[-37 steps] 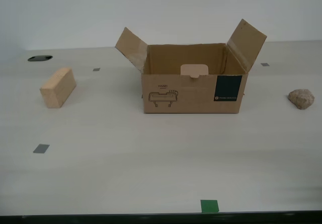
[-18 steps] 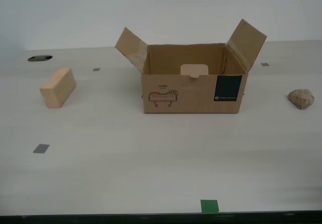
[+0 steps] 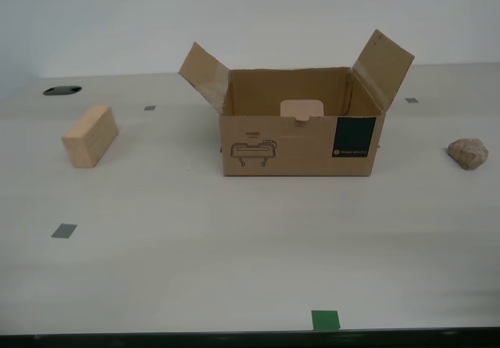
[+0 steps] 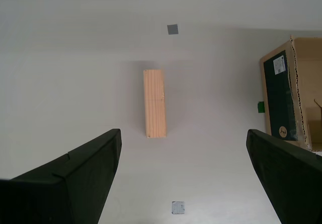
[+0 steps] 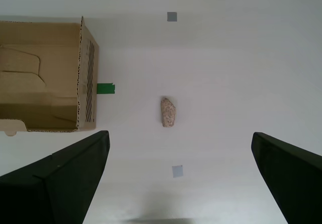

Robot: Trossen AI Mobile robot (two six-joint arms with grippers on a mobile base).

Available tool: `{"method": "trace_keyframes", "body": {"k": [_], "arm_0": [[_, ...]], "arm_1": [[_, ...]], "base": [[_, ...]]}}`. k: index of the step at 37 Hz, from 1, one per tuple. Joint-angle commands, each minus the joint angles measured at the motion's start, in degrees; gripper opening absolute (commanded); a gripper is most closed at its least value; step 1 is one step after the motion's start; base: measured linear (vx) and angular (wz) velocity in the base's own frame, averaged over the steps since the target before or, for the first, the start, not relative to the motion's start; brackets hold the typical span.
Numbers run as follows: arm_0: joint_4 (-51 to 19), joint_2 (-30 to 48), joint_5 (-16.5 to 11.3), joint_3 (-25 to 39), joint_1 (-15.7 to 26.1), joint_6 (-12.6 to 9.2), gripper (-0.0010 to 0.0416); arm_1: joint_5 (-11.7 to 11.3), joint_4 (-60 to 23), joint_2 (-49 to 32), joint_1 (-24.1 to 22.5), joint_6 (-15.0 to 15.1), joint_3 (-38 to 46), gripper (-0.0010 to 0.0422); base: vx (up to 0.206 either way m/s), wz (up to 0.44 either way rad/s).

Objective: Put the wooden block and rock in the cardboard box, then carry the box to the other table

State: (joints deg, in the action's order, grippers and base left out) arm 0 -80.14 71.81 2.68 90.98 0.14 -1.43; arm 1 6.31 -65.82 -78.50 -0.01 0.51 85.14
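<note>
Nothing is packed yet, so the step in hand is the first pick: both arms hang high over the counter [image 3: 234,246], and neither hand shows in the exterior view.

At the exterior view's left the wooden block [image 3: 90,135] lies flat, well apart from the cardboard box [image 3: 301,129]. My second hand [image 4: 183,178] hovers above the block [image 4: 154,103] with its fingers [image 4: 75,176] spread wide and released, grasping nothing; the block sits lengthwise between them, far below. By my judgement the next move calls for a straight descent and a closing across the block's narrow width. There is open room all round it; only small grey tape squares [image 3: 64,230] lie near, flat and harmless.

In the middle the box stands open, its two side flaps up and its inside bare. Those flaps lean outward, so a drop should come from above, between them.

At the exterior view's right the rock [image 3: 467,153] rests close to that view's edge. My first hand [image 5: 178,178] hangs over the rock [image 5: 168,112], likewise wide open and empty, with the box's side wall [image 5: 86,78] and a green tape tab [image 5: 105,88] nearby. The rock looks small and lumpy, so the grip may need care.
</note>
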Motion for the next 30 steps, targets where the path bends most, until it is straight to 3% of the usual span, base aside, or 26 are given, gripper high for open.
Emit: {"method": "trace_keyframes", "body": {"k": [1,11,30], "arm_0": [[0.00,-0.04,0.24,0.02,0.04,0.04,0.0388],[0.02,-0.22,0.24,0.02,0.04,-1.27,0.0398],[0.26,-0.44,0.22,0.04,0.02,-1.14,0.0398]], "arm_1": [[-0.09,0.09,0.02,-0.02,-0.02,0.04,0.0339],[-0.09,0.15,0.02,-0.02,-0.02,0.02,0.0339],[-0.09,0.28,0.02,-0.02,0.17,0.02,0.0339]], "base": [[0.000,0.000],[0.000,0.000],[0.000,0.000]]}}
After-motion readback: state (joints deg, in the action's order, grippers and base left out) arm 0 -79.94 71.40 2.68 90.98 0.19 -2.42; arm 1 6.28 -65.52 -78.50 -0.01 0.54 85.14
